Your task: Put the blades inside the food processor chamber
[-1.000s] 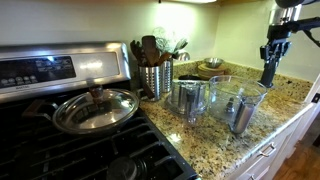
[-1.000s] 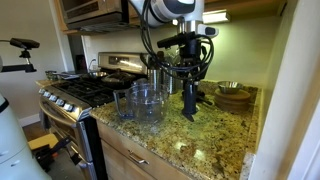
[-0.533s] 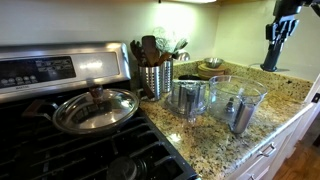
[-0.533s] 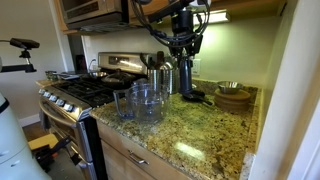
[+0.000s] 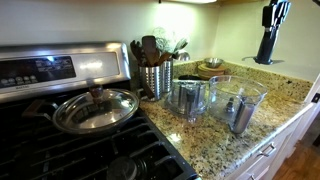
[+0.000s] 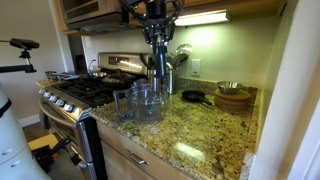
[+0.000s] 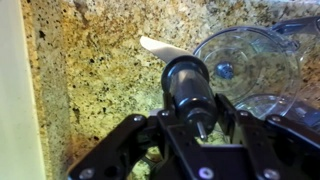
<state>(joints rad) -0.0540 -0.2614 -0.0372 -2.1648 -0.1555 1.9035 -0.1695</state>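
Observation:
My gripper (image 5: 272,14) is shut on the blades (image 5: 266,47), a slim dark stick-like shaft that hangs down from the fingers high above the granite counter. In an exterior view the gripper (image 6: 158,32) holds the blades (image 6: 160,68) just above and behind the food processor chamber (image 6: 147,101). The chamber (image 5: 238,93) is a wide clear bowl near the counter's front edge. In the wrist view the blades (image 7: 188,86) sit between the fingers of my gripper (image 7: 196,112), and the chamber (image 7: 250,62) lies to the right below.
A short grey piece (image 5: 241,113) stands inside the chamber. A narrower clear-grey container (image 5: 188,97) and a steel utensil holder (image 5: 155,78) stand beside it. A lidded pan (image 5: 95,110) sits on the stove. Wooden bowls (image 6: 233,95) and a small black pan (image 6: 193,96) stand farther along the counter.
My gripper has risen from near the counter with the blades in it and has moved sideways toward the chamber.

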